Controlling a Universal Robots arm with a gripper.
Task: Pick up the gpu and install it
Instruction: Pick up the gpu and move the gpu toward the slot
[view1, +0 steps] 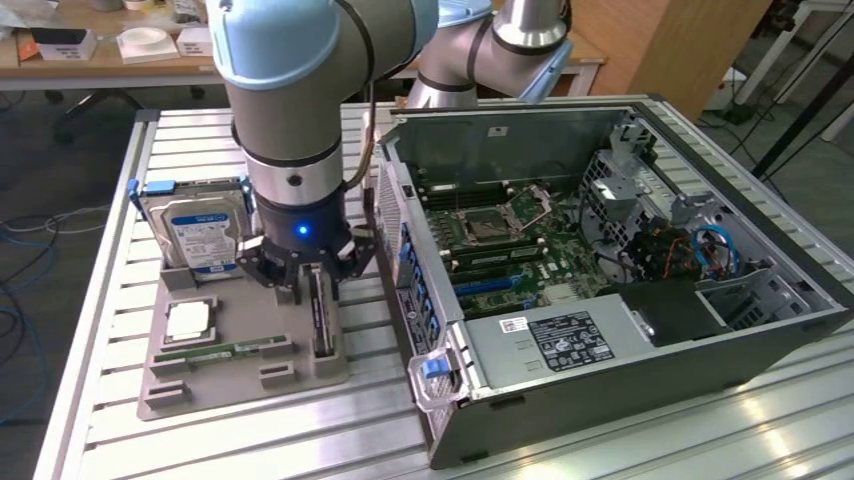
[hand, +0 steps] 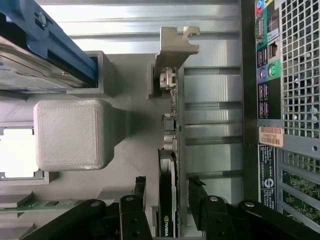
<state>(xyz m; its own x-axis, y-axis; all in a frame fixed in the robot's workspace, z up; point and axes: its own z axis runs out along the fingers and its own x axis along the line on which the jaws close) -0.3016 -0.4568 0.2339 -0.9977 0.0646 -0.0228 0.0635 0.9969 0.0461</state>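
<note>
1. The gpu (hand: 169, 200) stands on its long edge in a slot of the grey tray (view1: 240, 385), along the tray's edge nearest the computer case (view1: 601, 270). Its silver bracket (hand: 175, 50) is at the end away from me.
2. My claw (hand: 168, 181) is down over the card, spread – one of my black fingers (hand: 196, 197) on each side of it, each with a thin gap to the card, so I am not pinching it.
3. In the exterior view my claw (view1: 314, 285) sits low over the gpu (view1: 320, 320), just beside the case's rear panel.
4. On the same tray, toward its opposite edge, lie a processor (view1: 188, 318) and a narrow memory stick (view1: 220, 351). A hard drive (view1: 203, 238) in a blue carrier stands at the tray's far corner.
5. The tray and the open case – motherboard exposed – rest side by side on the slatted metal table (view1: 100, 330).
</note>
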